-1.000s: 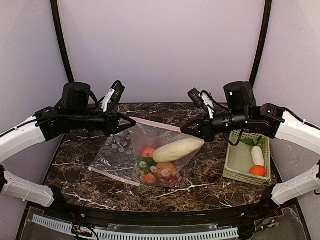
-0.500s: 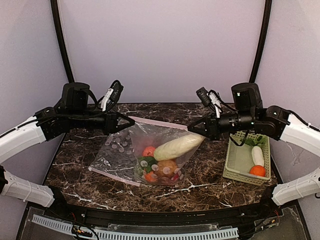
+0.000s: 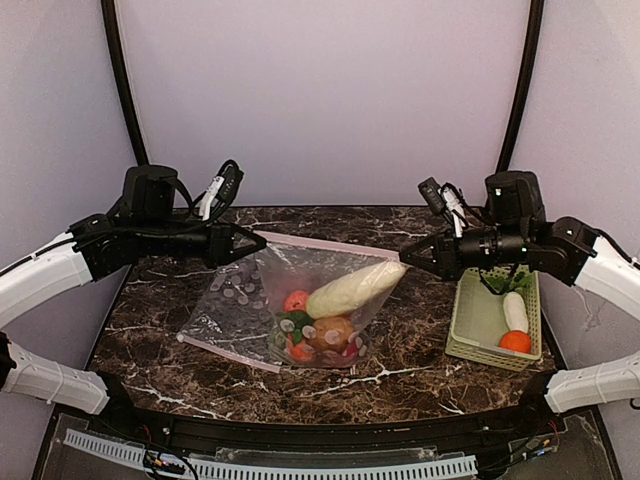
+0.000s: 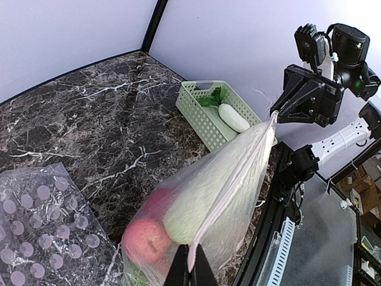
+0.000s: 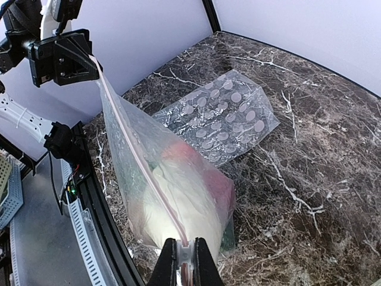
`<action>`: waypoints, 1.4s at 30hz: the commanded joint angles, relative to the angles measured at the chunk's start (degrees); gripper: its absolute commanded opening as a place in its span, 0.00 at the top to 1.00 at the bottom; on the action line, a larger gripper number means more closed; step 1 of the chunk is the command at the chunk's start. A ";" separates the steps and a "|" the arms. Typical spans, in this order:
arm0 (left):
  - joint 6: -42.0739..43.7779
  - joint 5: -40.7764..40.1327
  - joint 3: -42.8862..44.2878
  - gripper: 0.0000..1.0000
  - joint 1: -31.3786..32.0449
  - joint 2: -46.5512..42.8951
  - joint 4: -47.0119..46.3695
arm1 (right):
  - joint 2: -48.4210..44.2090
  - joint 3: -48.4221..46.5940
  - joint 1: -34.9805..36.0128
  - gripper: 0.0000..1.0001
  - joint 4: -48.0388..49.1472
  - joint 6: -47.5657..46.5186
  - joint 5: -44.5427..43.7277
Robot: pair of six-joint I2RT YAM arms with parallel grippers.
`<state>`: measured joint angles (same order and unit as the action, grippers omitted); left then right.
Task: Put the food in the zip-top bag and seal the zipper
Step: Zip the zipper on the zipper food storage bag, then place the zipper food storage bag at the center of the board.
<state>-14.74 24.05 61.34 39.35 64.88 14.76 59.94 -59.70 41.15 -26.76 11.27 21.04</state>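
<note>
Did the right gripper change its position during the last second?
Yes. The right gripper moved to the right, closer to the green basket, pinching the zipper.

block: zip-top bag (image 3: 330, 275) strung taut across mid worktop (image 3: 420, 375) | left: flat spare bag (image 3: 225, 303) | right: basket (image 3: 482, 318) | free: front strip, back edge

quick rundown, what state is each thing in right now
left gripper: shut on one end of the zipper
right gripper: shut on the zipper's other end
zipper: stretched taut, looks closed
zip-top bag: held up by its mouth, food inside
second bag: lying flat, empty
basket: upright, holding radish, orange, greens
</note>
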 commanded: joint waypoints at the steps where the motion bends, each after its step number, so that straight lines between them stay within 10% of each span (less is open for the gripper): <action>1: -0.81 -6.55 -0.61 0.99 -3.14 -2.24 1.94 | -2.56 1.16 -2.84 1.00 -7.98 0.52 -5.48; 24: 2.35 -1.32 1.50 0.99 -3.23 6.55 -0.53 | 2.29 -1.47 -3.18 1.00 -5.33 5.31 -7.51; 30: 2.33 -4.95 5.45 0.83 -3.23 12.43 -0.64 | 8.72 -4.10 -4.48 0.98 -4.43 10.63 -14.90; 37: 2.46 -7.91 6.30 0.11 -3.53 12.95 -2.61 | 10.50 -4.39 -7.28 0.44 1.14 12.07 -9.74; 42: 2.28 -8.61 4.75 0.01 -4.75 11.37 -1.97 | 10.01 -4.73 -7.76 0.10 1.28 11.82 -10.35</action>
<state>-12.45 16.97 66.19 35.73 78.98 12.88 70.52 -62.67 33.91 -27.99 22.41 10.52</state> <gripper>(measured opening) 0.979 0.819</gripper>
